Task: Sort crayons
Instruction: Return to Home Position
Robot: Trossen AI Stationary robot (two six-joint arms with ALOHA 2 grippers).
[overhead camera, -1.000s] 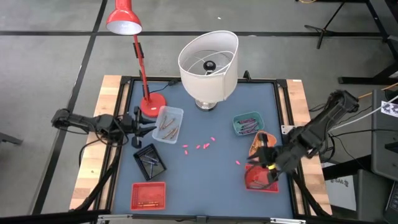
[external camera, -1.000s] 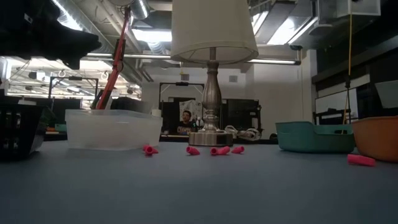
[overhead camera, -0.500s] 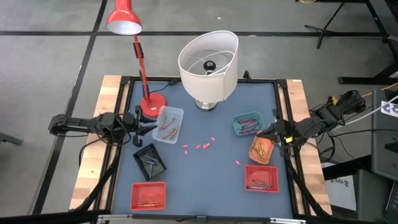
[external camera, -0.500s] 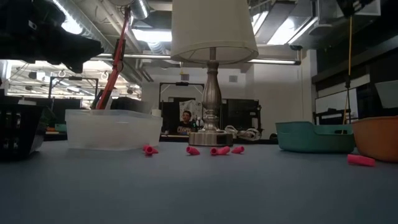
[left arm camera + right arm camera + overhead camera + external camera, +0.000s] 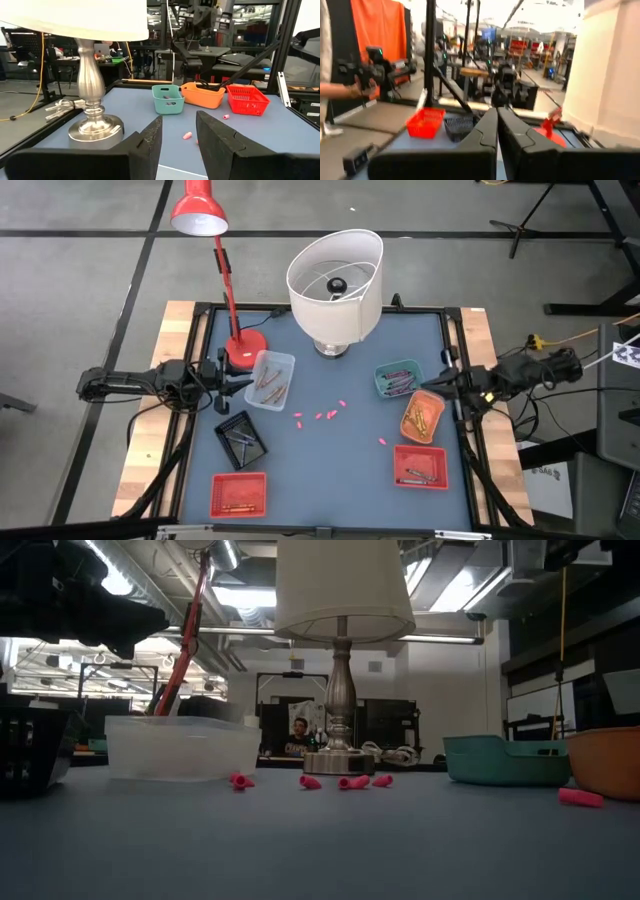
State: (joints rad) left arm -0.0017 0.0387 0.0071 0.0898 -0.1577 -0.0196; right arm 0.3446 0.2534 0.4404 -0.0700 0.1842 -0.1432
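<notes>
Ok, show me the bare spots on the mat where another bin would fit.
Widest bare patch: the front middle of the mat, between the left red bin and right red bin, in front of the pink pieces. Smaller: between the white lamp and teal bin. Both side columns are crowded.

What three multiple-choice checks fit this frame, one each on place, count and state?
1. Which bin lies between the teal bin and the right-side red bin?
A) black bin
B) orange bin
C) clear bin
2. How many red bins are there?
A) one
B) two
C) three
3. How do the fingers of the right gripper stand?
A) wide open
B) shut on a crayon
C) shut, nothing between

1 B: the high view shows the orange bin between them.
2 B: a left-side red bin is there too.
3 C: the right wrist view shows the fingers together and empty.
</notes>
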